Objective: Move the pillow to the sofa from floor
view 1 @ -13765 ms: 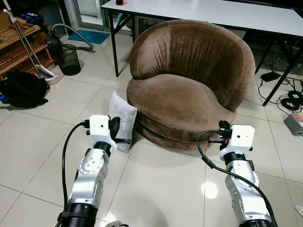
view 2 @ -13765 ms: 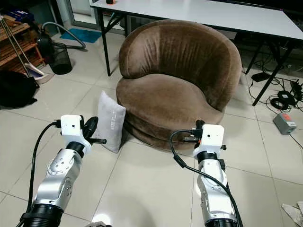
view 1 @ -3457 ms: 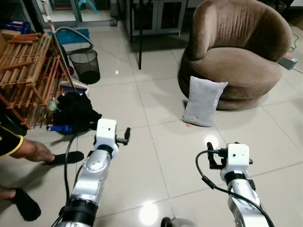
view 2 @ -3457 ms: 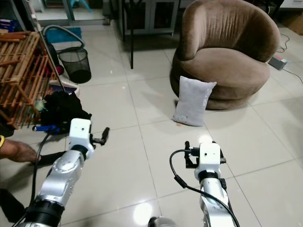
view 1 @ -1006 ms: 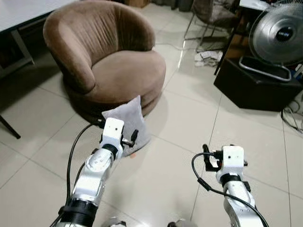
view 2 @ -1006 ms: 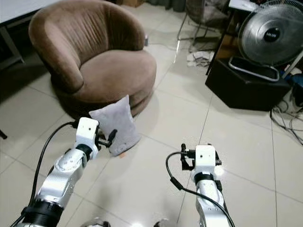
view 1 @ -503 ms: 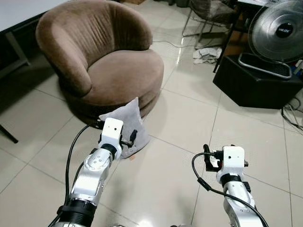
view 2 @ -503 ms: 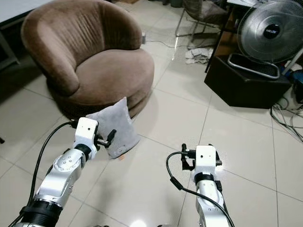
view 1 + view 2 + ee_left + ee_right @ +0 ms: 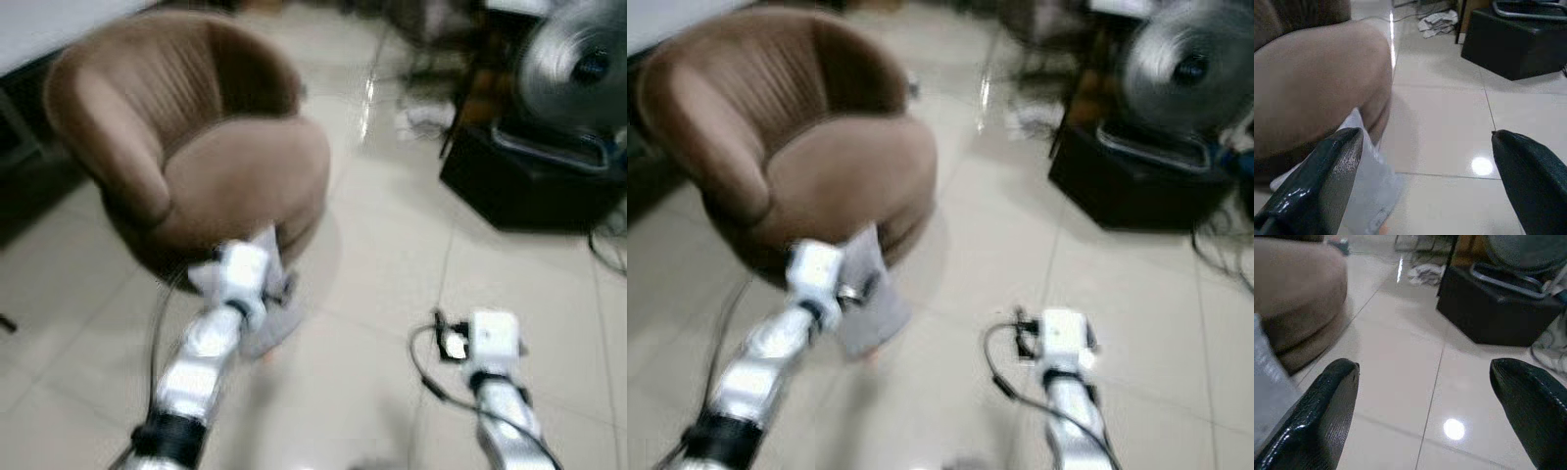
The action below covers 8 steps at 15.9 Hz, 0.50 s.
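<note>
Pale glossy floor tiles (image 9: pixel 382 255) are running across the room, and both head views are smeared with blur, so fine detail is hard to make out. At the upper right a round grey fan (image 9: pixel 573 69) is standing on a black box-shaped base (image 9: pixel 529 181); both are cut off by the frame edge, and crumpled pale cloth (image 9: pixel 1437 19) is lying on the floor near that base.

A round brown velvet sofa chair (image 9: pixel 186 162) is sitting on the left; its seat is holding nothing. The small grey rectangular pillow (image 9: pixel 1369 196) is standing on the floor, leaning against the front of the chair's base, partly hidden behind the left arm in the head views.

The left gripper (image 9: pixel 1425 181) is hovering just in front of the pillow, with its two black fingers (image 9: pixel 1327 176) spread wide and gripping nothing; one finger is overlapping the pillow's edge, and actual contact cannot be judged. The right gripper (image 9: pixel 1425 416) is hanging over bare tile well to the right of the pillow, its fingers likewise spread wide and empty.
</note>
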### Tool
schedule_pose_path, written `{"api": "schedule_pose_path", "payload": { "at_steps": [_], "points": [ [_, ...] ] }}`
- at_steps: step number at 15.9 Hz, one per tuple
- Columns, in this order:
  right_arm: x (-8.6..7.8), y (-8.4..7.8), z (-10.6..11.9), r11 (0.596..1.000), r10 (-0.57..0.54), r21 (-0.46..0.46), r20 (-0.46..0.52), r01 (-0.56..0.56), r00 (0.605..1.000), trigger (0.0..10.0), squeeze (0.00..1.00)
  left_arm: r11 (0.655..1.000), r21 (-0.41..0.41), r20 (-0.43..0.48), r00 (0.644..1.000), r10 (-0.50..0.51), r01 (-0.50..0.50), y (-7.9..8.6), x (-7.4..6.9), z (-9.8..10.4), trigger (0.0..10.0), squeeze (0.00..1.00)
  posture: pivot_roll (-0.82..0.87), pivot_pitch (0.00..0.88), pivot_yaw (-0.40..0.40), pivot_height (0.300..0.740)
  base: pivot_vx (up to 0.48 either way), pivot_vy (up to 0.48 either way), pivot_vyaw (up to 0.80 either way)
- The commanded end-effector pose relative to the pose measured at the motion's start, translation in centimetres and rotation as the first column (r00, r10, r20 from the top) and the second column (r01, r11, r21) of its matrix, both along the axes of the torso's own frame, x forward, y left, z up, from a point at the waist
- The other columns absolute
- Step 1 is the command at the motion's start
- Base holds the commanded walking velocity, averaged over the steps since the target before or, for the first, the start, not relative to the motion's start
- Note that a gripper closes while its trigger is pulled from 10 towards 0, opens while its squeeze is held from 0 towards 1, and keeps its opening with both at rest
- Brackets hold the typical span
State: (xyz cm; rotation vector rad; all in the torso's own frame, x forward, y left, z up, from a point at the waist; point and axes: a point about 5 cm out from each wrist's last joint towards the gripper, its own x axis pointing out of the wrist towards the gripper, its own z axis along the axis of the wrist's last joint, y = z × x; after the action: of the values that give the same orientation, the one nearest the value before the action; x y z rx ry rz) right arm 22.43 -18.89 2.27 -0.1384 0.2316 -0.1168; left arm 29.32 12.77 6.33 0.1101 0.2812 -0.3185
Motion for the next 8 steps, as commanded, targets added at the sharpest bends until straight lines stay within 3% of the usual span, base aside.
{"api": "schedule_pose_path", "payload": {
  "at_steps": [1,3,8],
  "points": [
    [0.50,1.19,0.48,0.999,0.029,0.015,0.029,-0.030,0.999,10.0,0.00,0.999,0.030,0.002,1.000,0.022,-0.022,1.47,-0.15,-0.07,10.0,0.00,-0.04,0.086,-0.018,0.740,0.000,0.000,0.00],
    [0.46,1.21,0.45,0.999,0.028,0.015,0.029,-0.028,0.999,10.0,0.00,0.999,0.032,-0.005,1.000,0.001,-0.001,1.17,-0.25,-0.16,10.0,0.00,-0.04,0.081,-0.014,0.740,0.000,0.000,0.00],
    [0.30,1.21,0.41,0.999,0.030,0.018,0.036,-0.031,0.999,10.0,0.00,0.999,0.010,-0.020,0.999,-0.036,0.036,0.80,-0.44,-0.28,10.0,0.00,-0.04,0.077,-0.011,0.740,0.000,0.480,0.00]
  ]
}}
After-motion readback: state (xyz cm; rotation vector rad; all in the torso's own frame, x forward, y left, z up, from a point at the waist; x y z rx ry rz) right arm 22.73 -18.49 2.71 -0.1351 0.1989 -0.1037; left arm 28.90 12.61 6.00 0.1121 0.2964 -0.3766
